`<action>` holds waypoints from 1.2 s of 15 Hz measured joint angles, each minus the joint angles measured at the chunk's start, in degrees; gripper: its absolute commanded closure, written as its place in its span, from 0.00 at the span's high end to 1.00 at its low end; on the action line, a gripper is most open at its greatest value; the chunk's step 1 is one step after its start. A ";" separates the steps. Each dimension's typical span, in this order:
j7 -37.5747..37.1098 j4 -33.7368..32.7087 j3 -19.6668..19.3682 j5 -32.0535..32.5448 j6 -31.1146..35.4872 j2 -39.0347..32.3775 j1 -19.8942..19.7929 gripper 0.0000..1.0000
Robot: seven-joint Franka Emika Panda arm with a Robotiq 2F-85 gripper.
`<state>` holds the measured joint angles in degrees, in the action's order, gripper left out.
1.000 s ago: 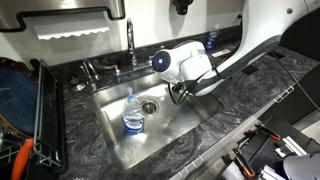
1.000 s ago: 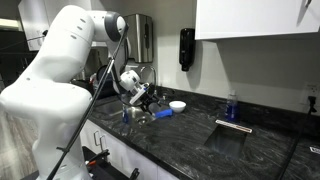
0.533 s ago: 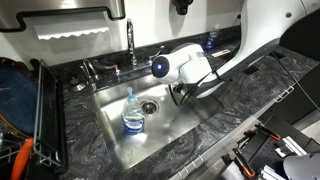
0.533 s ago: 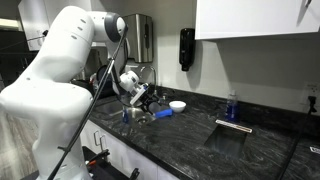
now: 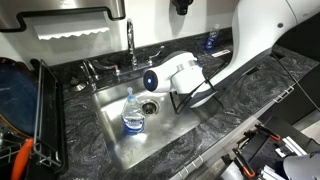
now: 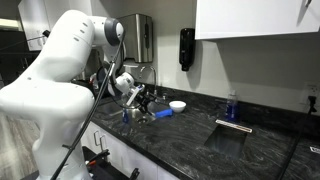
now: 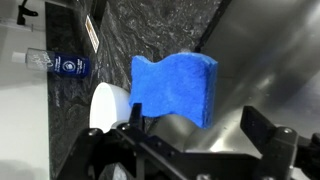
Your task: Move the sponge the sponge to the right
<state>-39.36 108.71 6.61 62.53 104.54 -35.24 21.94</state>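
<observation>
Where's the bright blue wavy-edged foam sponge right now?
In the wrist view the sponge lies mid-frame on the dark marbled counter, beside a white bowl, ahead of the gripper.

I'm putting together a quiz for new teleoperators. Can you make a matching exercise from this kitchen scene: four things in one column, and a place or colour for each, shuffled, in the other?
Things:
1. sponge
2. clear plastic bottle
3. bowl
4. faucet

Descriptions:
A. white, on the dark counter
B. rises behind the sink
C. bright blue, with wavy edges
D. stands upright in the sink

Pairs: 1-C, 2-D, 3-A, 4-B
</observation>
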 measured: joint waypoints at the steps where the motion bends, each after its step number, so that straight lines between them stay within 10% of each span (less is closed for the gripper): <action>1: -0.20 -0.85 0.09 0.00 -1.93 -1.00 0.67 1.00; 16: -8.06 -11.49 -1.27 3.23 -10.17 -13.77 2.01 1.00; 17: -9.00 -11.87 -1.50 3.63 -10.51 -14.00 1.99 0.75; 18: -9.70 -12.15 -1.66 3.83 -10.78 -14.12 1.94 0.72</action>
<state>-49.06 96.56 4.95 66.35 93.76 -49.36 23.88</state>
